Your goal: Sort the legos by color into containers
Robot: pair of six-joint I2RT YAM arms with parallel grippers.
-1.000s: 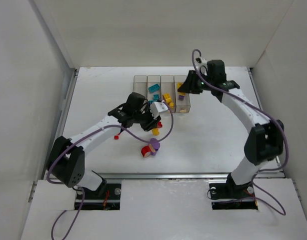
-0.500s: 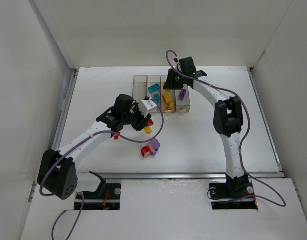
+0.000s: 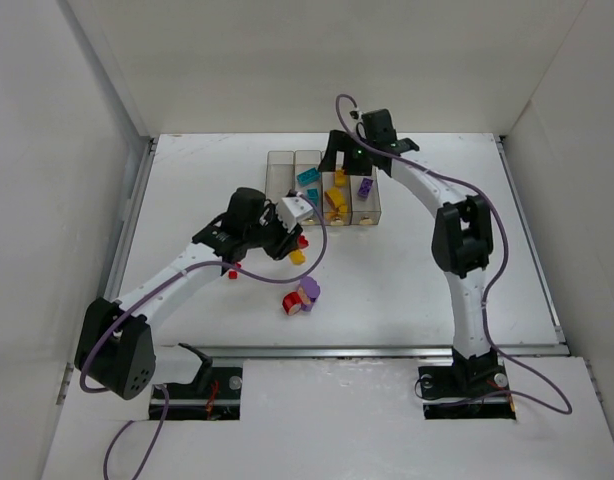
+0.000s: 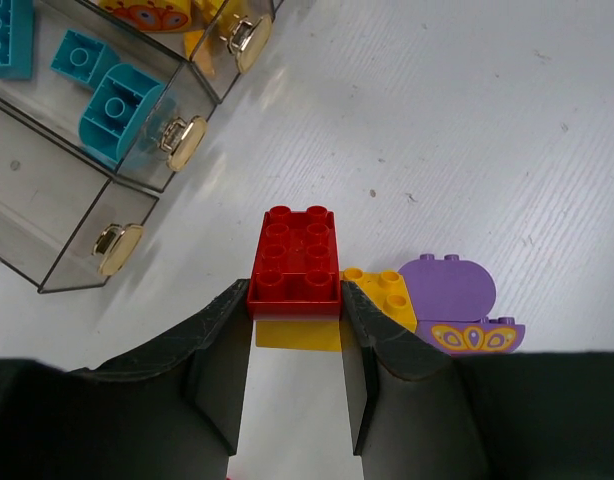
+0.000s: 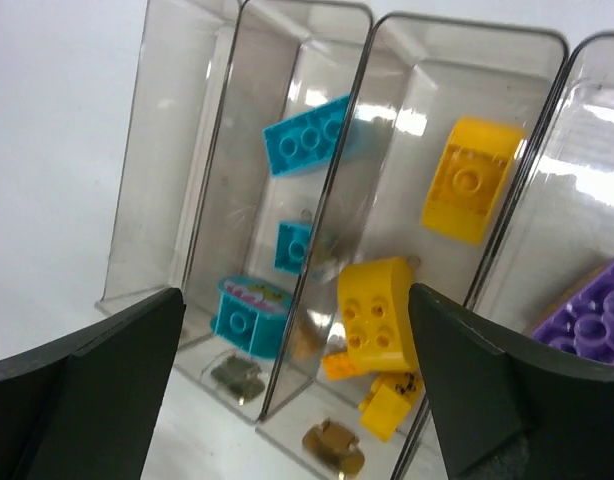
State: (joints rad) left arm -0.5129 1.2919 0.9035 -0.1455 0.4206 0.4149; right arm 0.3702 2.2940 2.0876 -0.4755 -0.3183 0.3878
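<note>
The containers (image 3: 279,170) are clear bins joined in a row at the back of the table. Teal legos (image 5: 305,135) lie in the second bin, yellow legos (image 5: 379,312) in the third, a purple one (image 3: 365,186) in the fourth. My right gripper (image 3: 337,170) hangs open over the yellow bin (image 5: 547,45) with nothing between its fingers (image 5: 87,400). In front of the bins, my left gripper (image 4: 295,300) is shut on a red lego (image 4: 295,255) that has a yellow brick (image 4: 297,335) stuck under it.
A purple arch piece (image 4: 449,290) lies just right of the left gripper. In the top view it is part of a red, yellow and purple clump (image 3: 300,297). A small red brick (image 3: 232,273) lies under the left arm.
The right arm swung left from the purple bin to the yellow bin, opened, and let go of a yellow brick. The left gripper has barely moved and keeps its hold.
</note>
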